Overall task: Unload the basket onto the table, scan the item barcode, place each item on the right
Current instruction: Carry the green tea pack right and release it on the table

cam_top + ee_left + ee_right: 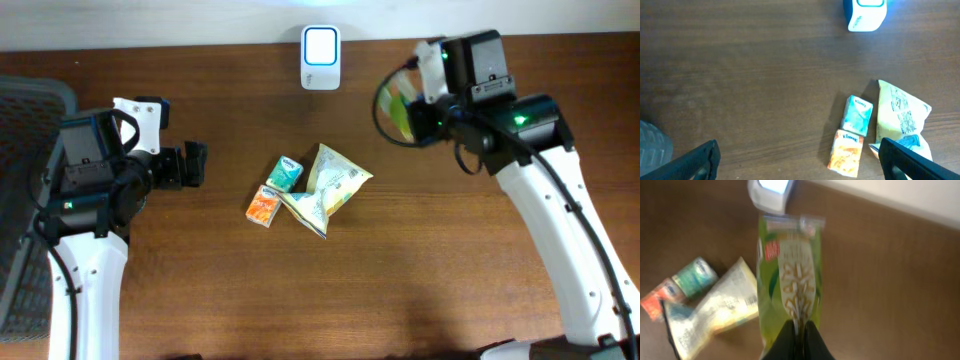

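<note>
Over the desk (200,300), the right claw (800,336) is pinching a green packet (790,265) beside the far-edge scanner (321,45), while the left claw (195,165) is gaping wide.

You have the green bag (790,275) up off the desk (450,280), its near end pinched between the fingers of the right gripper (799,332). It is glossy green with a pale centre panel, a red label by one top corner and a clear crimped seal. Its far end points toward the scanner (771,192), a small white box with a lit face, standing mid-way along the desk's far edge, apart from the bag.
</note>
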Available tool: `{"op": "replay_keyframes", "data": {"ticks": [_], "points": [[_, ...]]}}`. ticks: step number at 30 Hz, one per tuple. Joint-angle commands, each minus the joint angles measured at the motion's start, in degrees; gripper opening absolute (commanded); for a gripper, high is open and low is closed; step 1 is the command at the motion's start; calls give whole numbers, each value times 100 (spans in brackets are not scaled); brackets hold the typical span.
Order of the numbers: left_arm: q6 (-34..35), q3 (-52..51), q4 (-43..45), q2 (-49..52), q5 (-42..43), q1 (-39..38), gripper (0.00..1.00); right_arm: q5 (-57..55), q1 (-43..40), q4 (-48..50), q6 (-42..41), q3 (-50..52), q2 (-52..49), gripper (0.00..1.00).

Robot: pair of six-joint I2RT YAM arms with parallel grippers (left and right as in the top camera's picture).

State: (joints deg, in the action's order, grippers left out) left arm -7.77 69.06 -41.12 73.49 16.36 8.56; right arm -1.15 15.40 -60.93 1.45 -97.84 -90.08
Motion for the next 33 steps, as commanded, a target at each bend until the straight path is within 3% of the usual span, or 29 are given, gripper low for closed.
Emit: {"op": "replay_keyframes", "data": {"ticks": [1, 4, 7, 10, 13, 17, 18, 21, 24, 27, 30, 33], "points": [[-92, 42, -11, -33, 81, 20, 99, 61, -474, -299, -848, 330, -101, 4], [-92, 42, -11, -33, 81, 20, 99, 181, -1329, 92, -1443, 1384, -192, 4], [-92, 42, -11, -33, 81, 20, 99, 938, -1965, 979, -1263, 2433, -208, 4], [-92, 42, -11, -33, 81, 20, 99, 1353, -1781, 671, -752, 2463, -225, 9], [-92, 42, -11, -33, 81, 20, 99, 1744, -1325, 122, -72, 2970, -236, 28], [-92, 42, -11, -33, 81, 20, 99, 1694, -1134, 186, -44, 4015, -236, 31], [-92, 42, -11, -33, 83, 20, 99, 1519, -1134, 269, -221, 4135, -236, 32], [-92, 42, -11, -33, 83, 20, 99, -426, -1169, 520, -1961, 4393, -269, 36], [-92, 42, -11, -33, 81, 20, 99, -501, -1491, 999, -2063, 4393, -459, 36], [-92, 42, -13, -33, 83, 20, 99, -503, -2057, 2076, -2061, 4393, -1099, 36], [-92, 42, -11, -33, 83, 20, 99, -208, -2122, 3606, -2041, 4387, -1320, 36], [-92, 42, -11, -33, 83, 20, 99, -208, -2192, 4330, -2601, 4317, -1320, 36]]}}
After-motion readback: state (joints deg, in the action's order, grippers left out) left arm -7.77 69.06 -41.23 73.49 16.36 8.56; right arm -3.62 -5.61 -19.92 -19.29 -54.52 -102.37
